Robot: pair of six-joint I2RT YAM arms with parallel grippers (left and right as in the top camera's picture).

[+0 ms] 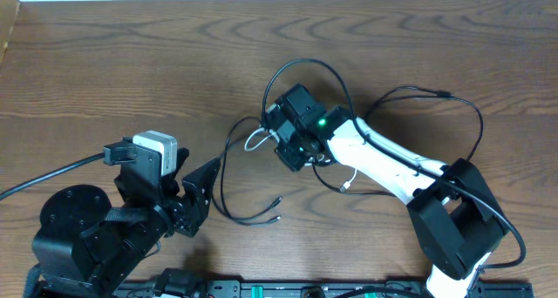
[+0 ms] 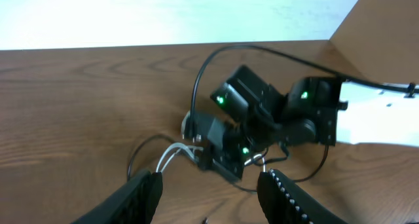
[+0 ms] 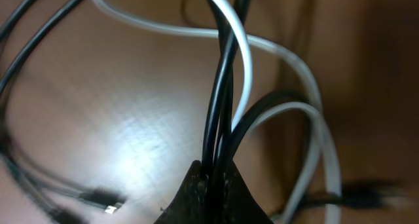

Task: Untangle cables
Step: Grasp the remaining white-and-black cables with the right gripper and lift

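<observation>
The cables lie tangled at the table's middle: black loops [image 1: 305, 67], a small white loop [image 1: 255, 139] and loose black strands ending in plugs [image 1: 277, 218]. My right gripper [image 1: 275, 131] is down on the tangle. In the right wrist view it is [image 3: 213, 175] shut on two or three black cables [image 3: 219, 112], with the white cable [image 3: 245, 67] curling past beside them. My left gripper [image 1: 197, 190] hangs open at the lower left, apart from the strands. In the left wrist view its fingers [image 2: 141, 194] have nothing between them, and the white cable [image 2: 171, 155] lies ahead.
The right arm's white link [image 1: 384, 163] stretches from its base [image 1: 458, 228] at the lower right across the cables. A long black loop [image 1: 471, 124] runs out to the right. The left arm's wrist and gripper fill the lower left corner.
</observation>
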